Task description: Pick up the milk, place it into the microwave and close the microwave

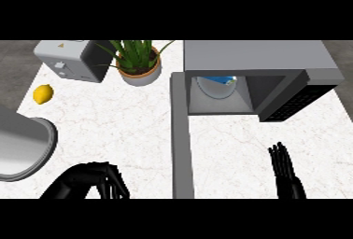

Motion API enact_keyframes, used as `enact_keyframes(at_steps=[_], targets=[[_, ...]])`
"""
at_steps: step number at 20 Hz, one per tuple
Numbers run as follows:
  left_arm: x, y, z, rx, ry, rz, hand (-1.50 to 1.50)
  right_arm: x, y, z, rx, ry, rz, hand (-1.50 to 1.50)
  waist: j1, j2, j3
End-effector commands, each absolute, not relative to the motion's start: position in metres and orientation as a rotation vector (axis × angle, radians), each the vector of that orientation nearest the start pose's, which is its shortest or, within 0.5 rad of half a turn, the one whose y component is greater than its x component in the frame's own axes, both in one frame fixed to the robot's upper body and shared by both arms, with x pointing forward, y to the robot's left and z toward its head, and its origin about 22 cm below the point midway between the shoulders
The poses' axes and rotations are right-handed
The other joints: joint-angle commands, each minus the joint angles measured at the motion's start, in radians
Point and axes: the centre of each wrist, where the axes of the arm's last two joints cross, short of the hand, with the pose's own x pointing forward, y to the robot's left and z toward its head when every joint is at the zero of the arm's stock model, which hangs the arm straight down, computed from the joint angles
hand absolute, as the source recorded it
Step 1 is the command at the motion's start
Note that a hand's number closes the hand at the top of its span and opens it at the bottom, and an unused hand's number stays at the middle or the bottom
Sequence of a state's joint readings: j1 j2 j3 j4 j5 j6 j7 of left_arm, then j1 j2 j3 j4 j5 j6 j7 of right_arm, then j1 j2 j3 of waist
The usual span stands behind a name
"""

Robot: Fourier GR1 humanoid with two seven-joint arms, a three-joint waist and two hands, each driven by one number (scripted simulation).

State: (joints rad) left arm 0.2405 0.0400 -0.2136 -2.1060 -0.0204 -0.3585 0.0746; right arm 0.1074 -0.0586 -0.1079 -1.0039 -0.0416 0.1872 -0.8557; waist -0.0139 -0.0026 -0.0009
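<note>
My left hand [93, 181] is low at the left side of the counter [124, 126], and its fingers are curled down with nothing inside them. My right hand [286, 172] is at the lower right, fingers straight and together, pointing away from me, holding nothing. The microwave [255, 70] stands at the far right and its door [180, 135] is open, reaching toward me between my two hands. Inside the cavity I see the milk [222, 80], a blue and white carton, lying on its side on the round turntable plate [215, 91]. A toaster [69, 59], a potted plant [140, 63] and a lemon [43, 94] are at the left, with a grey bowl-like rim [31, 149] at the edge.
</note>
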Motion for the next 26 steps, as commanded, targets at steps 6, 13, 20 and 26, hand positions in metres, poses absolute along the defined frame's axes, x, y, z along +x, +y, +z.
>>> enact_keyframes(at_steps=[6,13,20,26], targets=[[0.22,0.166,0.066,-0.415,-1.677,-0.688,1.5,0.11,-0.294,-0.133,0.008,-1.787,-0.101,-1.5,-0.002,0.003,0.0],[0.213,0.116,0.044,-0.498,-1.566,-0.858,1.5,0.084,-0.326,-0.123,0.015,-1.816,-0.122,-1.5,0.003,0.002,0.001],[0.223,0.052,0.032,-0.454,-1.588,-0.993,1.5,0.076,-0.335,-0.088,0.108,-1.862,-0.065,-1.5,-0.014,0.004,0.0],[0.219,0.014,0.004,-0.45,-1.491,-0.992,1.5,0.086,-0.322,-0.068,0.201,-1.961,-0.055,-1.5,-0.049,0.008,0.0]])
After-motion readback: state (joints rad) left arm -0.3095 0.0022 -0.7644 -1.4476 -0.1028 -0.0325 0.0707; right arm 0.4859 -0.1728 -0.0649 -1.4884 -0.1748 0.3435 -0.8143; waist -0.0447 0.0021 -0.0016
